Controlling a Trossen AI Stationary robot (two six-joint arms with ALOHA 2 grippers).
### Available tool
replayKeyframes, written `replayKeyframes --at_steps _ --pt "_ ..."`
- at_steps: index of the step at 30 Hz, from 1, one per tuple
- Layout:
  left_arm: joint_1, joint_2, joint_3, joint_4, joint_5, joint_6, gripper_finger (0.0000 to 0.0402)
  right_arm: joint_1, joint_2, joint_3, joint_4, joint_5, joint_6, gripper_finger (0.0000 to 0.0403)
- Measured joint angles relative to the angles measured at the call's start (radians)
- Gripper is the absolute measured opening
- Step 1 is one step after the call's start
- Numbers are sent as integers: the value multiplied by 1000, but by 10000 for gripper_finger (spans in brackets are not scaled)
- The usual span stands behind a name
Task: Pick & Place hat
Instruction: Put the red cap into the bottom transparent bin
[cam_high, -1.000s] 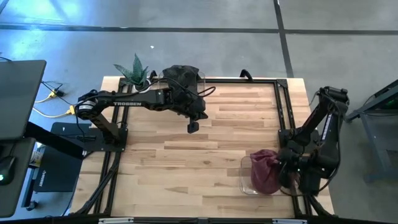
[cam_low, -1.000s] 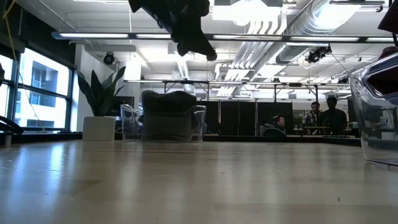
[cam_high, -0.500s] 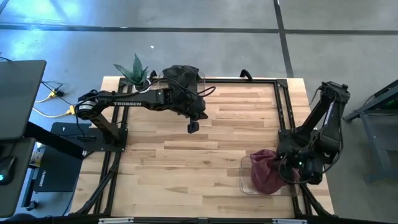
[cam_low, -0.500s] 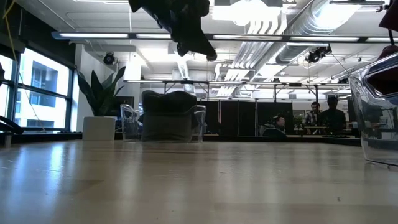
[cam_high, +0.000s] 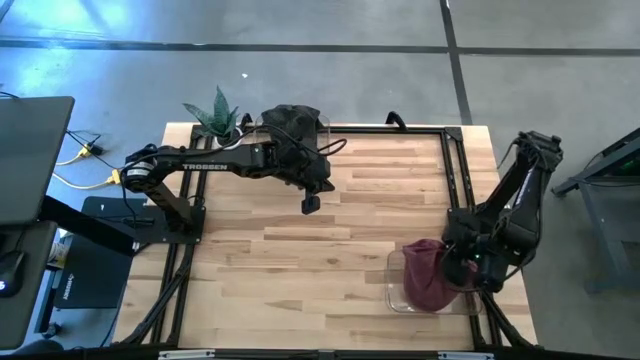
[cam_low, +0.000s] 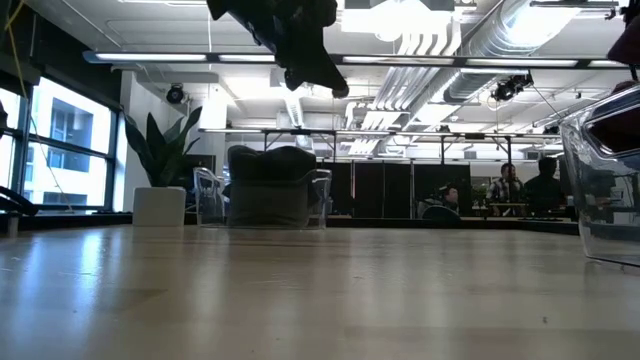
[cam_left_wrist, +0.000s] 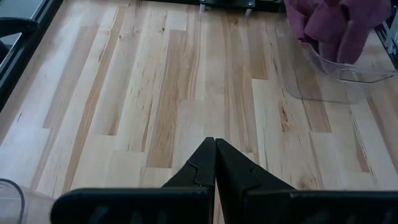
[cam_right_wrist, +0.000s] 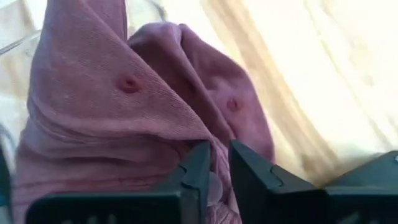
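The right tool (cam_right_wrist: 214, 171) is closing on a fold of the maroon hat (cam_right_wrist: 118, 118) beneath it, to lift it from its clear bin (cam_high: 393, 285).

— Overhead camera: straight down on the whole worktop (cam_high: 300, 250). Low camera: level across the boards, facing the room.
— Wrist cameras: one over bare boards, one tight on the maroon hat (cam_right_wrist: 118, 118), shared with overhead.

"TROSSEN" in white, on the left arm (cam_high: 215, 166)
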Motion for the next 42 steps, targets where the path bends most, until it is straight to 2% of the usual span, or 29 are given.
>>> replayKeyframes --at_steps 5,9,12,14,19,22,25,27,30,34,36,39,40,42 --pt "0 0 0 0 0 0 1 -23 0 24 -77 78 -1 24" --pt "0 0 0 0 0 0 1 -29 0 86 -99 85 -6 4" --pt "0 0 0 0 0 0 1 -29 0 124 -70 87 -14 6" --pt "0 0 0 1 0 0 1 -35 0 139 -22 101 -64 11" --pt "0 0 0 12 0 -2 1 -100 0 143 154 186 -311 15" --pt "0 0 0 10 0 -10 1 -155 0 143 158 121 -359 9" --pt "0 0 0 5 0 -15 1 -191 0 143 74 -41 -305 2" --pt "0 0 0 4 0 -15 1 -204 0 143 11 -98 -268 3" --pt "0 0 0 3 0 -15 1 -212 -3 143 -49 -64 -261 6" --pt "0 0 0 3 0 -15 1 -233 -25 143 -42 27 -268 2" --pt "0 0 0 3 0 -15 1 -246 -33 143 -3 73 -299 2" --pt "0 0 0 3 0 -15 1 -271 -34 143 133 117 -429 7" --pt "0 0 0 3 0 -15 1 -282 -32 143 199 99 -483 8" --pt "0 0 0 3 0 -15 1 -309 -31 134 349 -3 -591 8"
